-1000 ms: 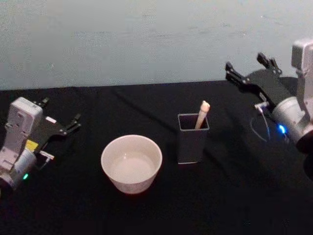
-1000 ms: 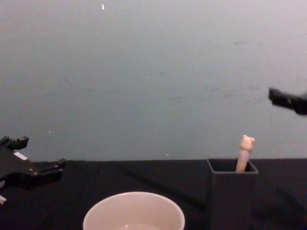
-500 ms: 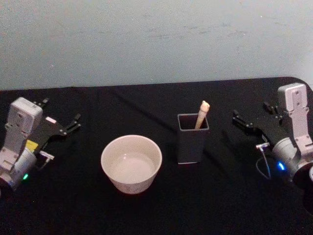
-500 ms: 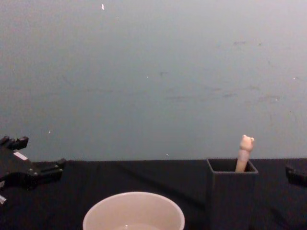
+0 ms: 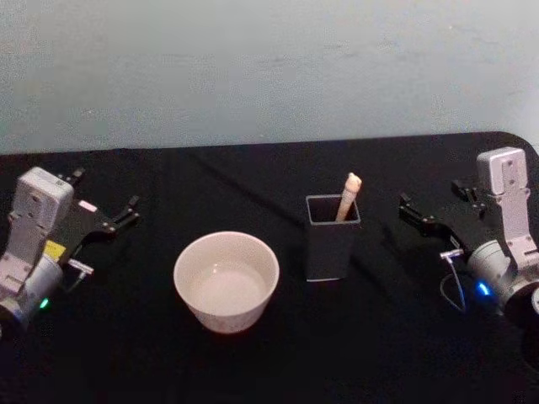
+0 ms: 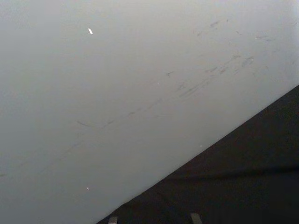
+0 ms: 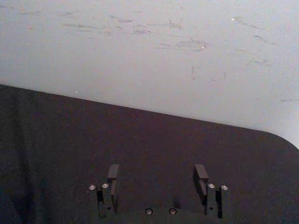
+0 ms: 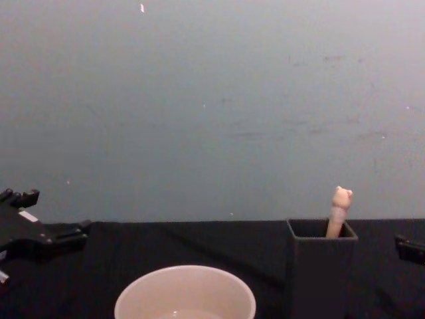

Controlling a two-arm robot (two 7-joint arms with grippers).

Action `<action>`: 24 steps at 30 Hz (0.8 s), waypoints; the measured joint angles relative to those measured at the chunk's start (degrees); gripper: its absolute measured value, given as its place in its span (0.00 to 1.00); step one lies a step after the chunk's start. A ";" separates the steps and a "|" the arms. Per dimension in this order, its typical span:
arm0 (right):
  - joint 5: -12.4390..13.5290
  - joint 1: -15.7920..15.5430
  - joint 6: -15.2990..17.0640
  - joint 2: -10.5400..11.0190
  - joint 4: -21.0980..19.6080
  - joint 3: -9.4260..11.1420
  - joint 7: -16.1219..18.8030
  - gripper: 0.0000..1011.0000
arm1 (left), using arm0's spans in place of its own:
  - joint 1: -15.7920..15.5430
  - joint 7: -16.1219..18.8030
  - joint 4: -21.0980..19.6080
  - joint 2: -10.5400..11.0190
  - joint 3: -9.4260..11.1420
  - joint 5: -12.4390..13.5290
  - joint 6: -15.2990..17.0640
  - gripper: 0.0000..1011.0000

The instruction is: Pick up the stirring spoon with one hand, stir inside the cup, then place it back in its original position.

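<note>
Inside the dark holder (image 5: pixel 332 244), the light, slippery stirring spoon (image 5: pixel 347 197) should be gripped below its bear head; right pincer (image 5: pixel 434 209) stands open, empty.

Stirring spoon (image 5: pixel 348 195) standing in holder (image 5: pixel 332 244), cup (image 5: pixel 226 280) just left of holder, both on table (image 5: pixel 387 337)

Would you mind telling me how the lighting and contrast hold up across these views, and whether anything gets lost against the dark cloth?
Head view: even light, no glare; the cup and the stirring spoon stand out, while the dark holder nearly merges with the black cloth. Chest view: soft, the right gripper barely separates from the cloth. Right wrist view: its fingers are dim but apart.
</note>
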 joint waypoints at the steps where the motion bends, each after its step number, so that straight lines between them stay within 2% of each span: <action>1: 0.00 0.00 0.00 0.01 -0.01 -0.01 0.00 0.99 | 0.00 0.00 0.00 0.00 0.00 0.00 0.00 0.99; 24: 0.06 0.08 -0.05 0.13 -0.12 -0.16 -0.03 0.99 | 0.00 0.00 0.00 0.00 0.00 0.00 0.00 0.99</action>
